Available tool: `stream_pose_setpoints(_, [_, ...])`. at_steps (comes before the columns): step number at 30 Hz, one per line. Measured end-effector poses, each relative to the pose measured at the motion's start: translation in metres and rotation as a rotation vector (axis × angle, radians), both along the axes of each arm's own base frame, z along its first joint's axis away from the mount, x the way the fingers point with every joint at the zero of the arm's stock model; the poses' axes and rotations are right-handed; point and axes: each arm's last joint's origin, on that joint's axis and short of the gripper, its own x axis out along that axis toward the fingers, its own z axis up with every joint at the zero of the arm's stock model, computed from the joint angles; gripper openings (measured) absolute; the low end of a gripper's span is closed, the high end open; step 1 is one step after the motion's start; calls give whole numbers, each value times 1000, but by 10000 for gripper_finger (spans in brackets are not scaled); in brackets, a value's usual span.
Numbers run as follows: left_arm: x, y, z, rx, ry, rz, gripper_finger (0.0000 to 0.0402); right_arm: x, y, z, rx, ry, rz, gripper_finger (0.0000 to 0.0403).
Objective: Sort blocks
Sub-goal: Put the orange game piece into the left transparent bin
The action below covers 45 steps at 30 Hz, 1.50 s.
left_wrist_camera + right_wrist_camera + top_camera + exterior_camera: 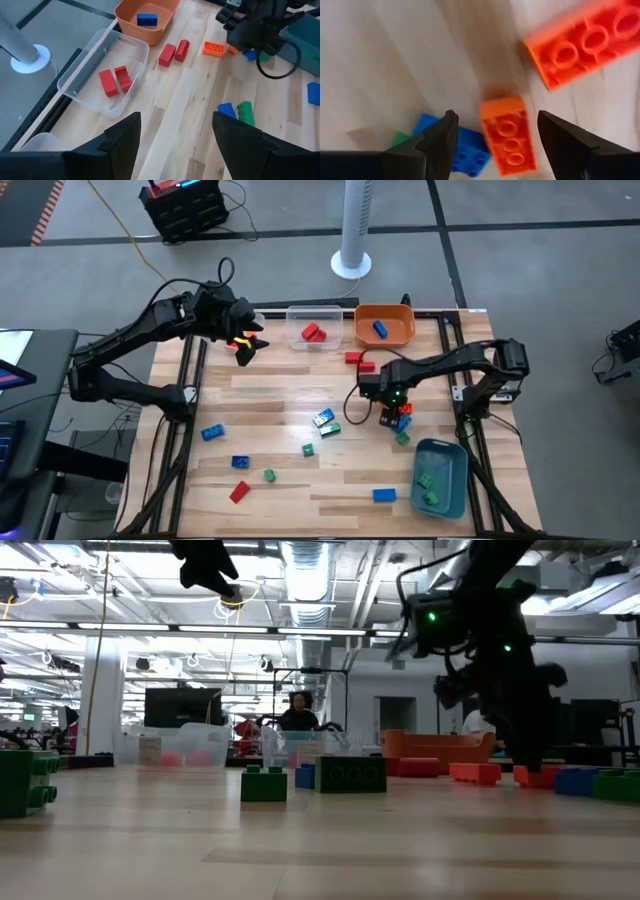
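Pick step is what's in hand, judging by the poses. The right gripper (391,416) is hung low over a small cluster of blocks near the table's right side, fingers spread wide w/ nothing held. In the right wrist view a small orange block (509,134) is seen lying between the two fingers, not yet touched. A longer orange block (585,42) is close by, and a blue block (467,152) sits touching or nearly touching the small one, w/ a bit of green peeking out beside it.

Next move, probably: a straight drop and a close on the small orange one. The blue neighbour could get nudged or pinched along w/ it, so alignment matters.

The left gripper (243,343) is parked high near the clear bin (296,315), fingers apart, empty. Two red blocks (114,80) are already in that bin. One blue piece is in the orange bin (400,336) and green ones are in the blue-grey bin (450,480).

Loose blocks are scattered across the middle and front of the table, so plenty is left to sort imo.
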Motion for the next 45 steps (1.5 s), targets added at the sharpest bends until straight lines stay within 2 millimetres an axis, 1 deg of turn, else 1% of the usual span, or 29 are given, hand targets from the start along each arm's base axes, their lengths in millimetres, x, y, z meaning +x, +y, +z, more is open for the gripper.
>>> stream_pose_setpoints(4, [0, 0, 0, 3, 2, -1, 239, -5, 1, -6, -28, 23, 10, 281])
stream_pose_setpoints(9, [0, 0, 0, 15, 6, -5, 239, -12, 2, -18, -29, 28, 21, 280])
stream_pose_setpoints(12, [0, 0, 0, 18, 7, -5, 239, -14, 2, -20, -28, 24, 23, 266])
stream_pose_setpoints(15, [0, 0, 0, 27, 11, -11, 239, -13, 1, -20, -28, 21, 19, 227])
stream_pose_setpoints(20, [-1, 1, 0, 52, 23, 21, 239, -12, -3, -19, -4, 6, 17, 133])
stream_pose_setpoints(22, [-1, 2, 0, 71, 33, 49, 239, -13, -6, -15, 4, 9, 0, 104])
stream_pose_setpoints(23, [-1, 3, 0, 81, 38, 62, 239, -12, -9, -10, 5, -2, -10, 98])
stream_pose_setpoints(25, [-2, 3, 0, 85, 41, 83, 239, -10, -15, 4, -1, -39, -34, 98])
stream_pose_setpoints(27, [-2, 3, -1, 68, 43, 84, 239, -10, -21, 24, -10, -98, -62, 98])
stream_pose_setpoints(29, [-3, 4, -3, 22, 54, 56, 239, -8, -27, 46, -21, -203, -102, 98])
stream_pose_setpoints(30, [-2, 4, -5, -9, 53, 32, 239, -5, -30, 59, -26, -292, -113, 99])
stream_pose_setpoints(33, [6, 6, -11, -80, 54, -68, 239, 6, -37, 103, -39, -650, -166, 110])
stream_pose_setpoints(36, [18, 8, -16, -84, 45, -176, 239, 16, -47, 143, -71, -1055, -235, 115])
stream_pose_setpoints(39, [31, 10, -19, -66, 18, -239, 239, 21, -55, 180, -102, -1410, -252, 115])
stream_pose_setpoints(40, [36, 10, -19, -58, -2, -256, 239, 21, -55, 189, -110, -1500, -246, 115])
stream_pose_setpoints(42, [44, 10, -16, -32, -65, -280, 239, 24, -56, 201, -122, -1629, -232, 115])
stream_pose_setpoints(45, [55, 9, -6, -5, -193, -298, 239, 30, -56, 207, -113, -1744, -233, 115])
